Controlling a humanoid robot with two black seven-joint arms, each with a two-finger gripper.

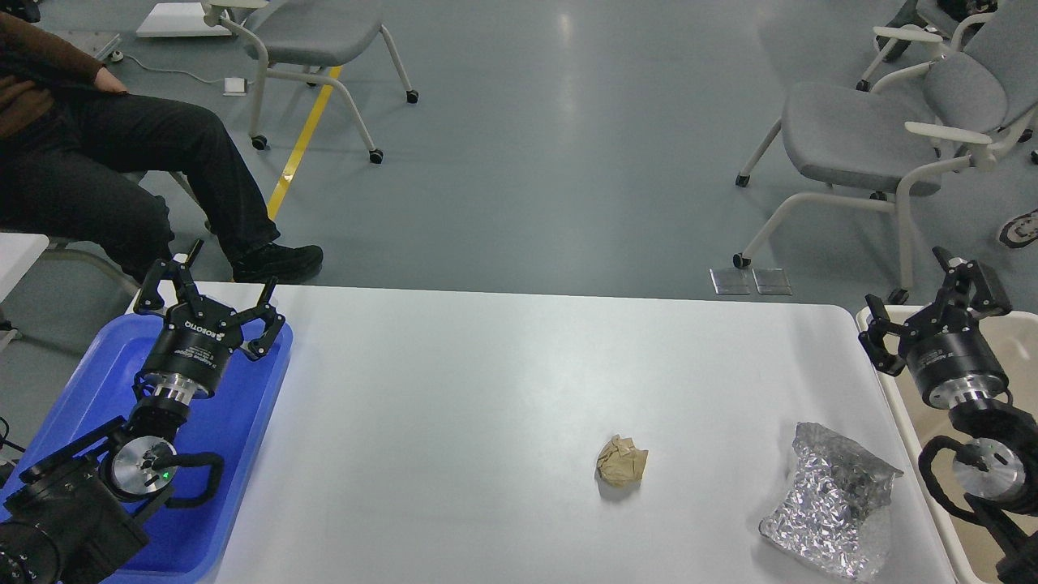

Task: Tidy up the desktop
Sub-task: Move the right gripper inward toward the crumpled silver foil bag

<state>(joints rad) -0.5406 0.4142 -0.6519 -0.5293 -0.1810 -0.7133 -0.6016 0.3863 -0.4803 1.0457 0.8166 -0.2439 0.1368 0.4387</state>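
Head view looks down on the white desktop (pixel 486 389), which fills the middle of the frame; a crumpled brown paper ball (pixel 622 461) lies toward five o'clock, with a crinkled silver foil bag (pixel 831 503) near it at four o'clock; the left gripper (pixel 212 302) hangs splayed wide over a blue tray (pixel 243 422) at nine o'clock; the right gripper (pixel 932 304), fingers spread, hovers above a beige bin (pixel 1018 332) at three o'clock.

Left claw (pixel 212 294) raised, fingers spread wide apart; right claw (pixel 932 300) likewise raised, fingers splayed, nothing held
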